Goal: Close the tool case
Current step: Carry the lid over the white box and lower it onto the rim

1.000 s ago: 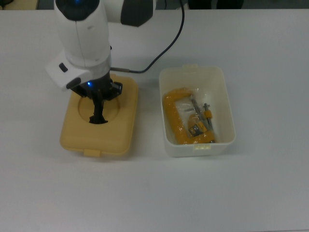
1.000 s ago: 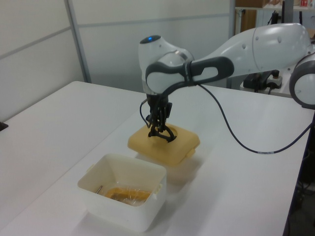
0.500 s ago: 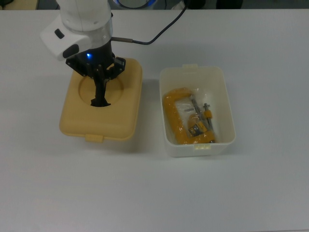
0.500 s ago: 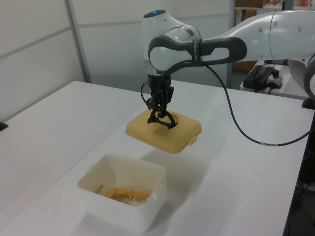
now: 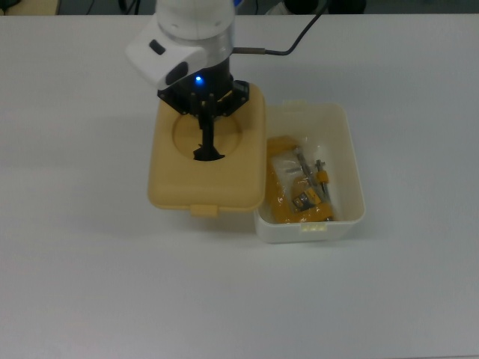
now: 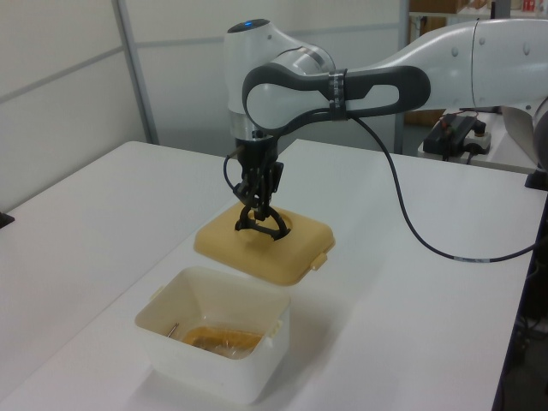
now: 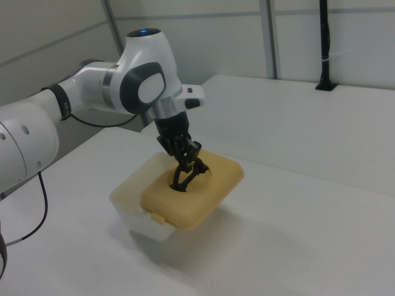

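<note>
Overlapping white tub, unmarked lid

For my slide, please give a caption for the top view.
Gripper carries the tan lid partly over the open white tub.

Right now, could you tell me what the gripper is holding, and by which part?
The gripper holds the tan lid by its black handle in the round recess.

surface: white table | on it: white tub, open | cable hanging from the arm
</note>
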